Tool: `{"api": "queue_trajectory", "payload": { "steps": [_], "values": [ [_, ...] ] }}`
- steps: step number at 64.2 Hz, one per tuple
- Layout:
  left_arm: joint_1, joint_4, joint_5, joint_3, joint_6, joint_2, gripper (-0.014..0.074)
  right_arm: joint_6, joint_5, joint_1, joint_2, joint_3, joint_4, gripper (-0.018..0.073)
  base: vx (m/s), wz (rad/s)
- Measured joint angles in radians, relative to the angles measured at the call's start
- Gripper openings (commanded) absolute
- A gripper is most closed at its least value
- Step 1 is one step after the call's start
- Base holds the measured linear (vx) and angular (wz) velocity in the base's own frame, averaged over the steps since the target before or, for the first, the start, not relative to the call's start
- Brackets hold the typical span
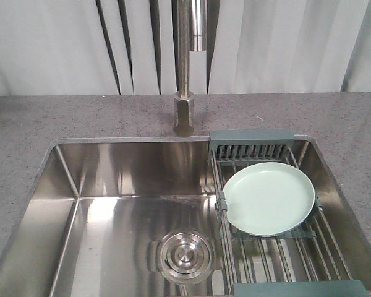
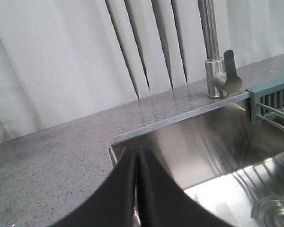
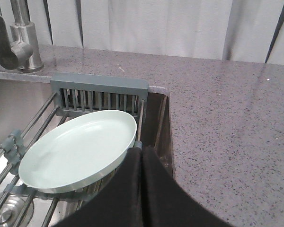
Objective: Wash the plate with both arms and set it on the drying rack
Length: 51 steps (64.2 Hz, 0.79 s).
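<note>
The plate (image 1: pixel 269 198) lies flat on the drying rack (image 1: pixel 266 247), which spans the right side of the sink (image 1: pixel 111 179); the plate sits toward the rack's far end, just in front of the grey-green end bar, and its rim overlaps one of the cross strips. The left gripper (image 2: pixel 136 189) hangs over the sink's near-left corner with its two black fingers pressed together and nothing between them, well apart from the plate. The right gripper (image 3: pixel 142 189) is likewise closed and empty, its tip well short of the plate, out toward the sink's near-right corner. The faucet (image 1: pixel 188 62) stands at the back edge, set in the table (image 1: pixel 49 117), and the drain (image 1: pixel 184 253) sits low in the basin. Judging from this layout, the plate looks settled, so the main risk is the right gripper: a low reach in toward the plate could catch the rim and slide the smooth plate across the rods, tipping it over the rack's inner edge into the basin.
</note>
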Motion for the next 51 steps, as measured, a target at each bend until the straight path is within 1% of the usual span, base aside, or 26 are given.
{"api": "queue_trajectory", "payload": {
  "steps": [12, 22, 26, 33, 38, 44, 51],
  "values": [
    [0.000, 0.000, -0.005, 0.017, 0.000, 0.000, -0.0005, 0.000, 0.000, 0.000, 0.000, 0.000, 0.000, -0.0009, 0.00, 0.00],
    [0.000, -0.002, -0.008, 0.101, 0.000, 0.000, -0.0005, 0.000, 0.000, 0.000, 0.000, 0.000, 0.000, -0.0009, 0.00, 0.00],
    [0.009, -0.005, -0.015, 0.137, 0.000, 0.000, -0.0005, 0.000, 0.000, 0.000, 0.000, 0.000, 0.000, -0.0009, 0.00, 0.00],
    [0.058, -0.053, -0.057, 0.187, 0.000, 0.000, -0.0005, 0.000, 0.000, 0.000, 0.000, 0.000, 0.000, -0.0009, 0.00, 0.00],
    [0.114, -0.089, -0.112, 0.197, 0.000, 0.000, -0.0005, 0.000, 0.000, 0.000, 0.000, 0.000, 0.000, -0.0010, 0.00, 0.00],
    [0.167, -0.099, -0.140, 0.197, 0.000, -0.008, -0.0005, 0.000, 0.000, 0.000, 0.000, 0.000, 0.000, -0.0010, 0.00, 0.00],
    [0.210, -0.101, -0.151, 0.197, 0.000, -0.008, -0.0005, 0.000, 0.000, 0.000, 0.000, 0.000, 0.000, -0.0010, 0.00, 0.00]
  ]
}}
